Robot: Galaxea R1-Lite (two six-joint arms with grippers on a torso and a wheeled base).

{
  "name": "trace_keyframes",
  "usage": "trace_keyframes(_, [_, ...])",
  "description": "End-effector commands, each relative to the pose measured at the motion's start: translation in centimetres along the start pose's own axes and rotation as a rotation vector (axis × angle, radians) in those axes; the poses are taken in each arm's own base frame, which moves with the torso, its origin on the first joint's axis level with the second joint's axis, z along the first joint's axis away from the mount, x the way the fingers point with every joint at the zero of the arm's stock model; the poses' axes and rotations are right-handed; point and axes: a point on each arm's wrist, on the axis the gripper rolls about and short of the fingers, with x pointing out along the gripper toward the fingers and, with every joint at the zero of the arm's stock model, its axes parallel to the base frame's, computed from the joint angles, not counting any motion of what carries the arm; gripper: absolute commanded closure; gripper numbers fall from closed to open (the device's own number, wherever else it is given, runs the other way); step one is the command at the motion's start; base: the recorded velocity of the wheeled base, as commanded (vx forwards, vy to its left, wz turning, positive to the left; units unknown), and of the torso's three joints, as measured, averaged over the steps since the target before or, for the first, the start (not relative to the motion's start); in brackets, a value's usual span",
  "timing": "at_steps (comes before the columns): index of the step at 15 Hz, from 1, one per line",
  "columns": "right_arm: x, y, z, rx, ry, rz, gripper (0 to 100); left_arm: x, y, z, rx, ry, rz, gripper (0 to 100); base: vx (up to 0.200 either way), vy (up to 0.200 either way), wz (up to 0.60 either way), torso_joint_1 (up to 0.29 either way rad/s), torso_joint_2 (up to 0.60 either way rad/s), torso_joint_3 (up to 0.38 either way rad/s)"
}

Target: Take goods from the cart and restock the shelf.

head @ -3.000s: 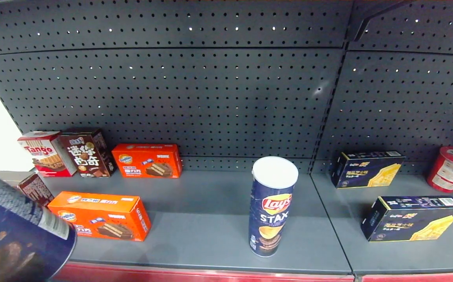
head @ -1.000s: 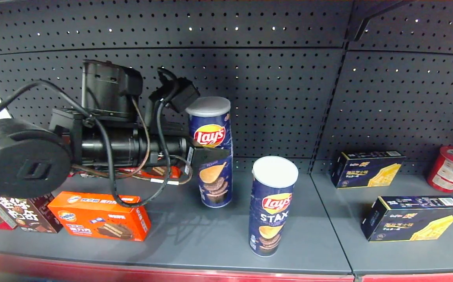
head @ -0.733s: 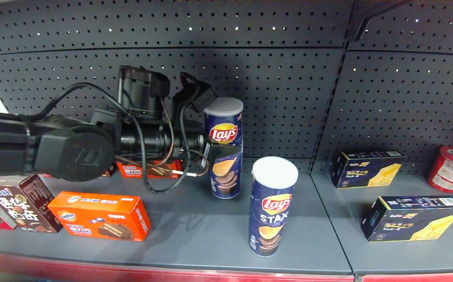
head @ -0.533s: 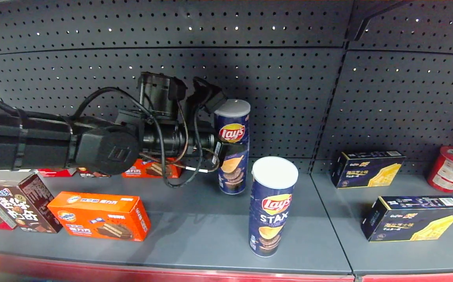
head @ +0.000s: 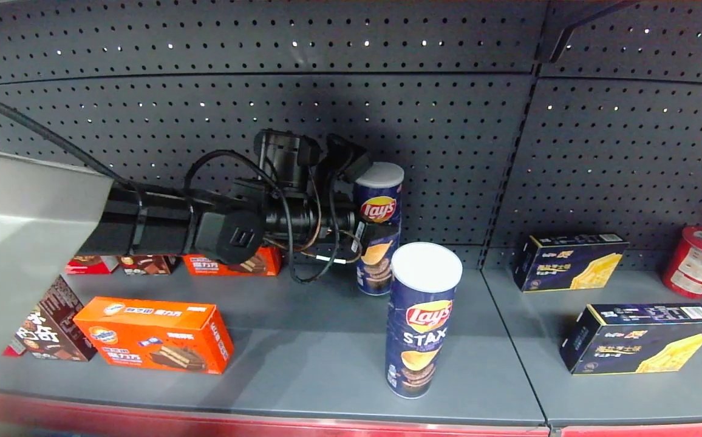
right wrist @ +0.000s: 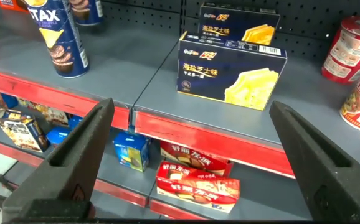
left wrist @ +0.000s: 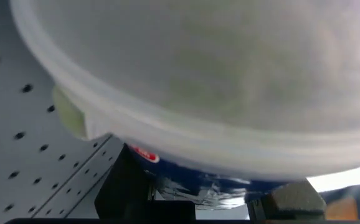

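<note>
My left gripper [head: 370,233] is shut on a dark blue chips can [head: 379,209] with a white lid, held upright at the back of the grey shelf [head: 302,364] close to the pegboard. The can's base is at shelf level; I cannot tell whether it touches. In the left wrist view the can's lid [left wrist: 230,74] sits very close to the camera. A second chips can [head: 424,328] stands free near the shelf's front, just right of the held one. My right gripper [right wrist: 195,165] hangs open and bare in front of the shelf edge, with the front can [right wrist: 58,37] far off.
Orange boxes [head: 155,334] [head: 229,265] and a brown box [head: 47,328] lie left on the shelf. Two dark blue boxes [head: 569,262] [head: 636,337] and a red cup [head: 700,261] lie right. Bare shelf shows between the cans and the orange boxes. More goods fill a lower shelf [right wrist: 192,180].
My left arm brought the can up from the lower left corner, then carried it rightward and back toward the pegboard, lowering it behind the standing can. The left boxes stayed where they were.
</note>
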Motion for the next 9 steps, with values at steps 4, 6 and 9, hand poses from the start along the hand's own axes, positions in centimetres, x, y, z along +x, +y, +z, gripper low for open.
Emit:
trace_keyframes(4, [0.1, 0.0, 0.0, -0.001, 0.008, -0.002, 0, 2.2, 0.9, -0.9, -0.003, 0.004, -0.009, 100, 0.0, 0.0, 0.0, 0.0, 0.0, 0.0])
trace_keyframes(6, [0.1, 0.0, -0.1, -0.002, 0.014, -0.002, 0, 2.6, 1.1, -1.0, -0.002, -0.001, -0.021, 100, 0.0, 0.0, 0.0, 0.0, 0.0, 0.0])
trace_keyframes(9, [0.2, 0.0, -0.1, -0.002, 0.018, -0.002, 0, 3.0, 1.2, -1.2, -0.002, 0.001, -0.023, 100, 0.0, 0.0, 0.0, 0.0, 0.0, 0.0])
